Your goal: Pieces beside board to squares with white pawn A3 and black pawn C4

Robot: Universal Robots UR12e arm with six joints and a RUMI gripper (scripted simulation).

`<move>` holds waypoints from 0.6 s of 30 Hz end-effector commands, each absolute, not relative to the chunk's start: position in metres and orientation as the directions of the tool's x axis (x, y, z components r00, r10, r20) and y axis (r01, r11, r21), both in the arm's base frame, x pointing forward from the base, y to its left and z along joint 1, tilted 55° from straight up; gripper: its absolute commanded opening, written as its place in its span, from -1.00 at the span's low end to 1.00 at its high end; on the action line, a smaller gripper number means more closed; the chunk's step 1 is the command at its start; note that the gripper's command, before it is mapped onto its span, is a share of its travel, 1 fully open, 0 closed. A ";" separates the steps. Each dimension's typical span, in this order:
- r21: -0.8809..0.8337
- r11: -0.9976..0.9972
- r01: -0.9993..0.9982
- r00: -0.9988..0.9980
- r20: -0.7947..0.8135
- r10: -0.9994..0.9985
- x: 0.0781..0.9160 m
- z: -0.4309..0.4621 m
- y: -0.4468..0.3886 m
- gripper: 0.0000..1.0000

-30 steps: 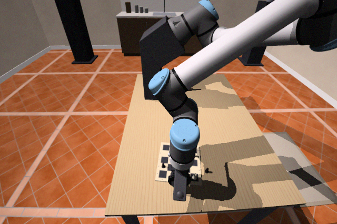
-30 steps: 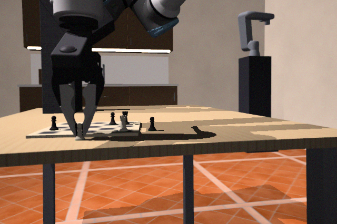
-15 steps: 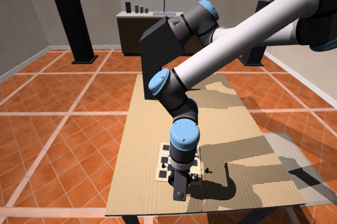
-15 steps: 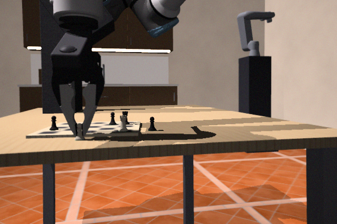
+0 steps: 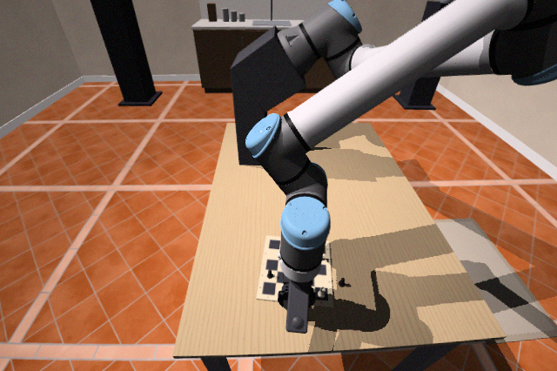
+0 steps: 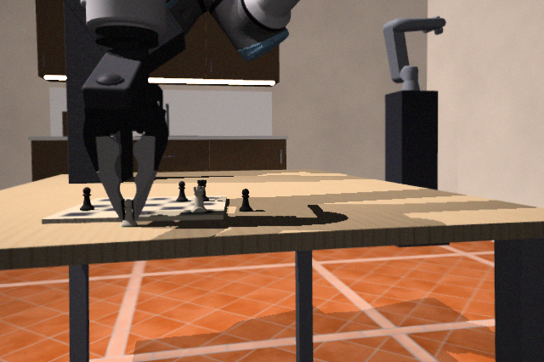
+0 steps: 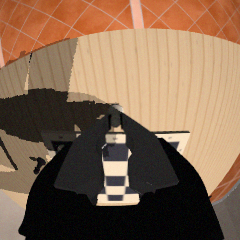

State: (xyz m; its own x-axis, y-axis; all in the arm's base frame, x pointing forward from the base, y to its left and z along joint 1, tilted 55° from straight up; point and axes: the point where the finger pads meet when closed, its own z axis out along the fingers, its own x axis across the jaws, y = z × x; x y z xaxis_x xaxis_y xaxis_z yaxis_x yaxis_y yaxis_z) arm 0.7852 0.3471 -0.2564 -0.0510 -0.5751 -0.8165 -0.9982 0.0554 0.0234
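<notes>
Beside the chessboard [image 5: 262, 293] [image 6: 65, 220] [image 7: 181, 136], white pawn [image 6: 127, 216] [image 7: 116, 108] gripped upright in the claw [image 6: 127, 211] [image 7: 115, 115], pieces on the board's squares.

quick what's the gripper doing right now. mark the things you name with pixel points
Gripper [image 5: 297, 299] [image 6: 127, 213] [image 7: 115, 115]: closed on the white pawn [image 6: 127, 221] [image 7: 117, 108], which stands upright on the table [image 5: 251, 331] [image 6: 259, 234] [image 7: 150, 65] beside the board [image 5: 262, 293] [image 6: 65, 220] [image 7: 182, 136].
</notes>
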 end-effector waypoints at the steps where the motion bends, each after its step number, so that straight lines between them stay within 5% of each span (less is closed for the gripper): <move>1: 0.023 0.056 -0.998 -0.051 -0.816 -0.575 0.786 -0.256 0.347 -1.00; 18: 0.023 0.056 -0.998 -0.051 -0.816 -0.575 0.783 -0.214 0.287 -1.00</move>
State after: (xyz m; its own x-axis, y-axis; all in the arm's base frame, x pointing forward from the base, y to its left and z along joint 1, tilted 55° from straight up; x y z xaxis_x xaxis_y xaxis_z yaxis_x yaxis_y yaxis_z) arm 0.7842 0.3148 -0.2338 -0.0518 -0.5752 -0.8163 -0.9981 0.0582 0.0224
